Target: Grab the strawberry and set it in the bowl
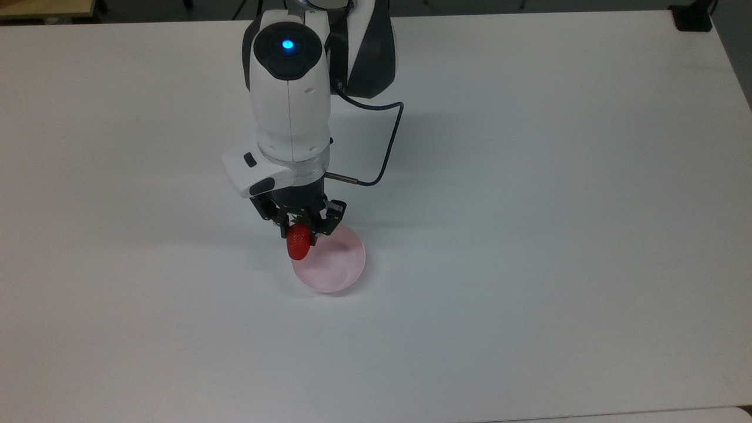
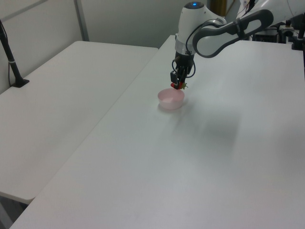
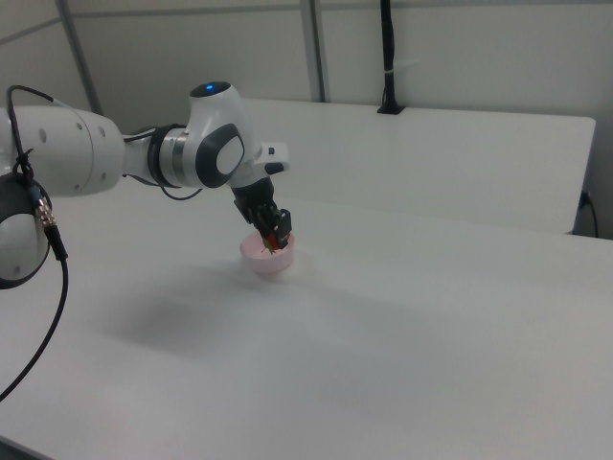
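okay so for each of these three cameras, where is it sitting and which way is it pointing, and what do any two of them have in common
Top view: sits overhead, looking down on the white table; shows the arm's wrist and the gripper holding the strawberry at the bowl rim.
Left view: raised at one end of the table, looking along it toward the arm.
Right view: raised at the table's side, looking across at the arm's elbow and wrist.
Shared: left and right views both show the strawberry just above the bowl.

**Even, soft overhead light**

The room is bright and flat-lit. The white table carries faint, diffuse shadows of the arm, without hard glare. The top view looks slightly soft and grainy; the side views are paler, with low contrast.
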